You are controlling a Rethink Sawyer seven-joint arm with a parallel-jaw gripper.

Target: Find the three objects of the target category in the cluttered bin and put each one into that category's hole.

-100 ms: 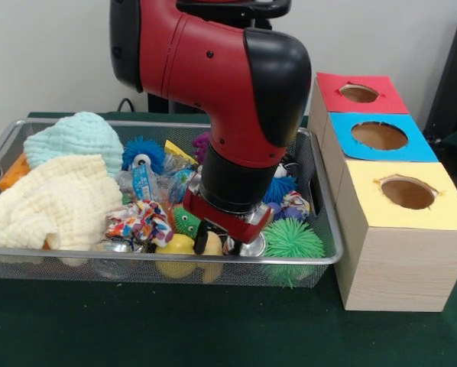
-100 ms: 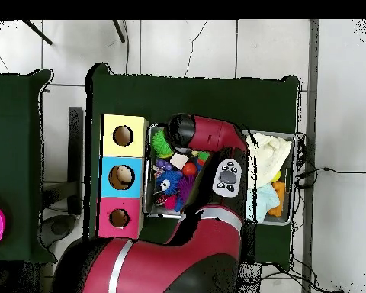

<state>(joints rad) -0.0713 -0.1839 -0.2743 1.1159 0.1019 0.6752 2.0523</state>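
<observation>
Bin (image 1: 320, 256): I'm holding the gripper (image 1: 213, 243) low over its near edge, yellow toy (image 1: 176, 246) lying directly beneath; can't tell finger spread. Holes sitting off toward the yellow box (image 1: 403, 229).

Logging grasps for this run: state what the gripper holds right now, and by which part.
Cannot be told: the gripper is down among the toys in the mesh bin, its tips hidden.
</observation>
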